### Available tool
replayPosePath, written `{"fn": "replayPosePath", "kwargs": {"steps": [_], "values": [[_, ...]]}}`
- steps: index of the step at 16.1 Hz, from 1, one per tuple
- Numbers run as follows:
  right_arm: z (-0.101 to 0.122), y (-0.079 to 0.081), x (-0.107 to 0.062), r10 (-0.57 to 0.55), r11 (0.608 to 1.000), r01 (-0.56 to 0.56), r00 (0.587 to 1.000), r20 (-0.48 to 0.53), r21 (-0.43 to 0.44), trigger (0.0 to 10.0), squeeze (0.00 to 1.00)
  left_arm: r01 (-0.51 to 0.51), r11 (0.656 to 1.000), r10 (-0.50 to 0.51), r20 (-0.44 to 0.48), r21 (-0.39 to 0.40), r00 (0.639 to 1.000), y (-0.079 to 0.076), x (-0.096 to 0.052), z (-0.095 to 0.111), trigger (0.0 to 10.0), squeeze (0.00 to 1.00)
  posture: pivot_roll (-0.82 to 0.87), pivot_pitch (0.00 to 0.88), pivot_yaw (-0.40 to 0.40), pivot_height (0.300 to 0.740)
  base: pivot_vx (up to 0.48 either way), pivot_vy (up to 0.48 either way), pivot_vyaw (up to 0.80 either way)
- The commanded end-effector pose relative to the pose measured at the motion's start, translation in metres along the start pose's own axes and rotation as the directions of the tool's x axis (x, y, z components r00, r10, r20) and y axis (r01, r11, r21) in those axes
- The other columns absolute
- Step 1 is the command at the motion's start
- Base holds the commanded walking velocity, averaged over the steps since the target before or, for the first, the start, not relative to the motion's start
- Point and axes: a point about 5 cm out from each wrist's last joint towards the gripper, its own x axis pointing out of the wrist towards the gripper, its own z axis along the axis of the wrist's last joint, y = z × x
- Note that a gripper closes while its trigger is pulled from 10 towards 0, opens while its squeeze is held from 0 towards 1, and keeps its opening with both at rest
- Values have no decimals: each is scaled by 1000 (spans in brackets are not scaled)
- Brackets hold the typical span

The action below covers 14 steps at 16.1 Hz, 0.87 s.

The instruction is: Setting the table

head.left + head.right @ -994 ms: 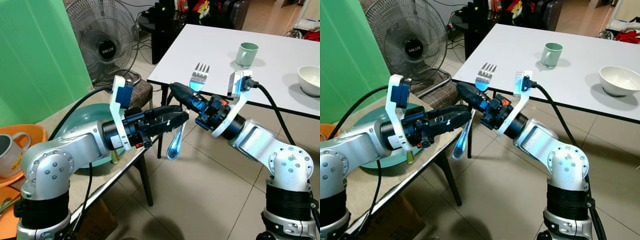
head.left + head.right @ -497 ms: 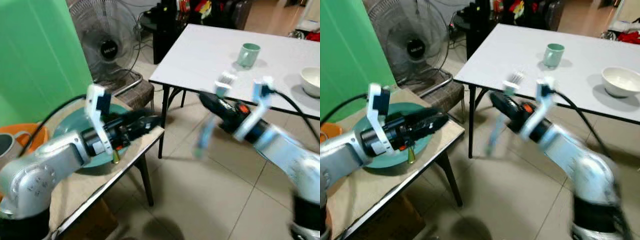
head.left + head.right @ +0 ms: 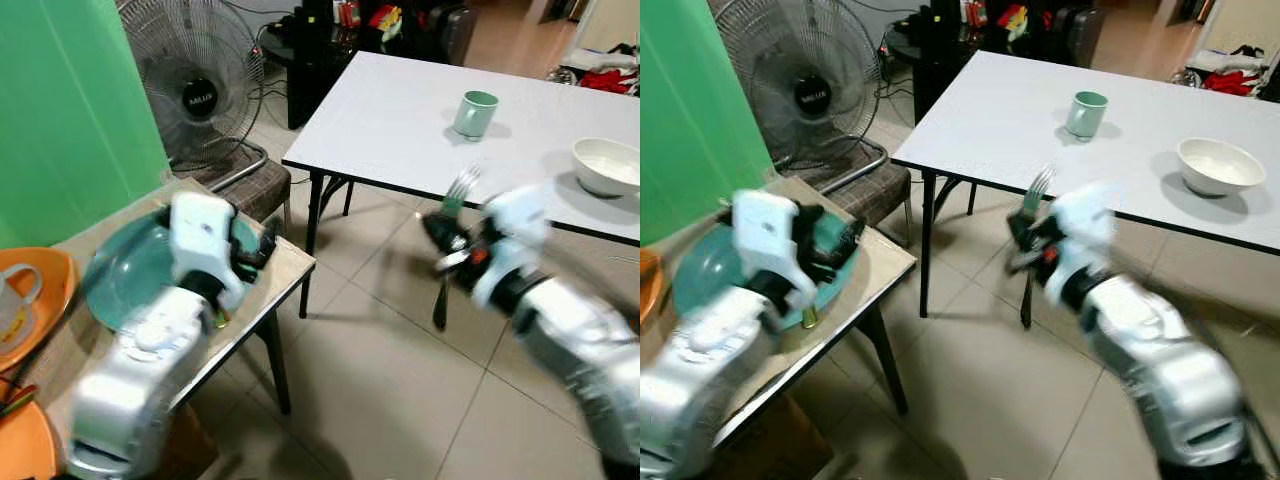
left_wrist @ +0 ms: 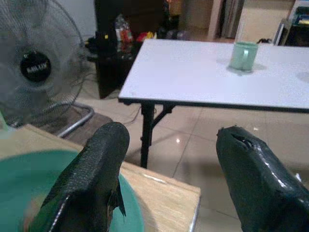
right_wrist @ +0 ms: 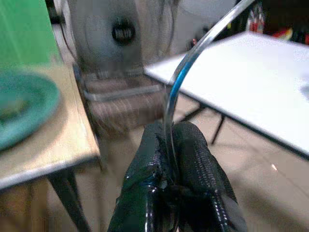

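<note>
Right gripper (image 5: 176,145) clamped tight on a fork (image 3: 452,215) — tines up, handle hanging below the fingers, held in the air over the tiled floor, just off the near edge of the white table (image 3: 400,110). Both arms motion-blurred in the head views.

Left gripper (image 4: 169,179) wide apart, nothing between its fingers (image 4: 96,169), above the teal plate (image 3: 125,280) on the small wooden side table (image 3: 285,265).

On the white table: green mug (image 3: 474,113), white bowl (image 3: 607,165). Standing fan (image 3: 195,85) behind the side table. Orange plate (image 3: 45,295) at far left.
</note>
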Motion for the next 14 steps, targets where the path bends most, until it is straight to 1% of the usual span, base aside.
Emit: {"fn": "replayPosePath", "kwargs": {"steps": [1,2,3,4,5,7,8,11,14], "values": [[-5,-1,1,-41,999,41,999,-7,-34,10000,0,-42,999,42,1,25,999,2,-1,-3,10000,0,-70,29,-32,740,0,-435,0],[-9,-1,1,-48,999,48,999,-13,-26,10000,0,-66,997,66,2,44,998,4,-1,-5,10000,0,-55,33,-46,740,0,-439,0],[-19,-2,2,-67,998,67,997,-29,-3,10000,0,-158,984,159,-11,83,987,19,-8,-13,10000,0,-45,39,-53,740,0,-435,0],[-23,-4,3,-80,997,80,996,-34,-5,10000,0,-193,977,196,-25,95,980,26,-11,-17,10000,0,-43,45,-54,740,0,-435,0],[-27,-5,4,-89,996,89,995,-38,-9,10000,0,-240,962,246,-32,128,969,35,-15,-22,10000,0,-48,49,-55,740,0,-435,0],[-28,-7,-1,-113,993,113,993,-25,26,10000,0,-273,953,278,-21,134,960,42,-15,-21,10000,0,-56,51,-48,740,0,-431,0],[-29,-8,-4,-120,991,120,993,-14,59,10000,0,-279,951,283,-13,135,959,42,-15,-21,10000,0,-56,51,-48,740,0,-435,0],[-31,-15,-11,-186,982,185,983,14,38,10000,0,-264,954,268,-9,144,963,40,-15,-21,10000,0,-67,52,-31,740,0,-434,0],[-36,-15,-15,-228,972,227,973,17,54,10000,0,-239,959,242,2,150,970,35,-12,-19,10000,0,-69,55,-14,740,0,-434,0]]}}
